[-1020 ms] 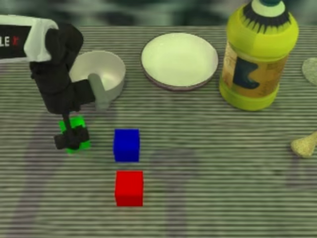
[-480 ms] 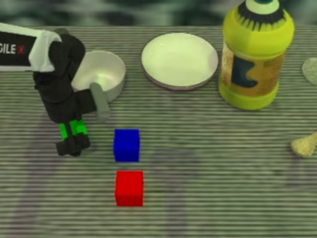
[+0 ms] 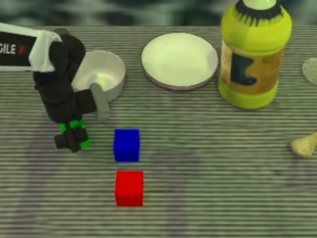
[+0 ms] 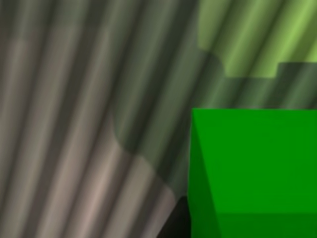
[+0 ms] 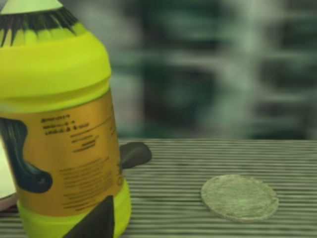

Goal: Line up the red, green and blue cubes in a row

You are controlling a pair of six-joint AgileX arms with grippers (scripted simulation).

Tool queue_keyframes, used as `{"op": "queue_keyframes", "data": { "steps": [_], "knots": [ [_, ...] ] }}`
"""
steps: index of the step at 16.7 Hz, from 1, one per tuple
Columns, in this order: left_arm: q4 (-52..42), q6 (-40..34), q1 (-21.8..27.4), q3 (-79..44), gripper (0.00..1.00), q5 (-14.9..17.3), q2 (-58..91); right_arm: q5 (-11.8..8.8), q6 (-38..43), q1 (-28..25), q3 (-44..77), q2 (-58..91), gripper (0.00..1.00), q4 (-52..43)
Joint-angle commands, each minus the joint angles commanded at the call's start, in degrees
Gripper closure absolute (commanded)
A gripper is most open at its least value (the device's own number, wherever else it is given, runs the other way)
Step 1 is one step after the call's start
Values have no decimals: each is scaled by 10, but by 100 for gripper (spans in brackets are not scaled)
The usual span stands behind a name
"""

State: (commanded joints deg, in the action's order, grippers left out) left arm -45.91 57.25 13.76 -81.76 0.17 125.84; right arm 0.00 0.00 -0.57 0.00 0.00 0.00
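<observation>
Our left pincer (image 3: 73,138) hangs over the left side of the striped grey desk (image 3: 223,168), pinching the small bright green cube (image 3: 74,126) between its black fingers. Just right of it sits the deep blue cube (image 3: 126,145), with the bright red cube (image 3: 129,188) close in front. Our right pincer is at the yellow bottle.

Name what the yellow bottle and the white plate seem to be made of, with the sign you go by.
Yellow bottle: probably plastic, glossy; soft highlights on a uniformly coloured body, with a printed gold label. White plate: possibly ceramic or plastic; smooth, plain white with a darker rim. The look cannot settle which.
</observation>
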Motion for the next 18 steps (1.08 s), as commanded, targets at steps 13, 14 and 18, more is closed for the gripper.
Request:
{"op": "queue_keyframes", "data": {
  "steps": [13,14,18],
  "knots": [
    [-12,1,-1,-7,100,0,-6,0,0,0,0,0,0,0],
    [-25,1,-2,-15,100,0,-11,0,0,0,0,0,0,0],
    [-109,0,-9,-58,100,0,-46,0,0,0,0,0,0,0]
  ]
}}
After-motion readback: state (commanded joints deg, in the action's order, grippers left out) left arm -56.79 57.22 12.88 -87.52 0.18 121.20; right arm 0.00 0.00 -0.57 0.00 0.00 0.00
